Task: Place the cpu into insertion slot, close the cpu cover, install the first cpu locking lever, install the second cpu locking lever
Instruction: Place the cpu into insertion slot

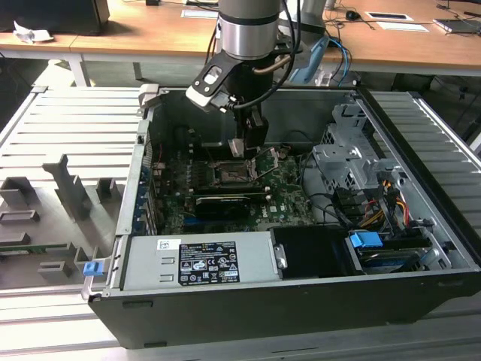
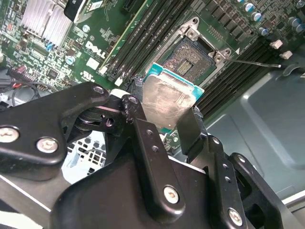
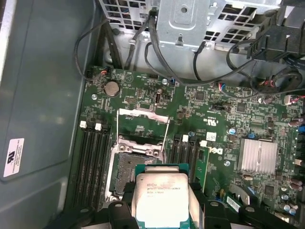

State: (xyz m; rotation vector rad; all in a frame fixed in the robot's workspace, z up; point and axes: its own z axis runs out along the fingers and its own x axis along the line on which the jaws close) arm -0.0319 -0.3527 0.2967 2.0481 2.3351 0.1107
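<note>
Since the cpu (image 2: 164,95) looks light, stiff and fragile underneath, the gripper (image 2: 167,121) pinches its two opposite edges above the open insertion slot (image 1: 231,174) near the exterior view's centre.

My silver-grey cylindrical arm (image 1: 252,26) stands upright in the exterior view. Its wrist carries a black-and-white block (image 1: 213,84) that juts toward the exterior view's left. Below the wrist, my black two-finger gripper (image 1: 248,149) points straight down. In both wrist views I see its black metal fingers (image 2: 148,143) pressed against opposite edges of the small square silver-topped cpu (image 3: 159,198). The chip is pinched between the tips, with its metal face turned toward the wrist cameras.
</note>
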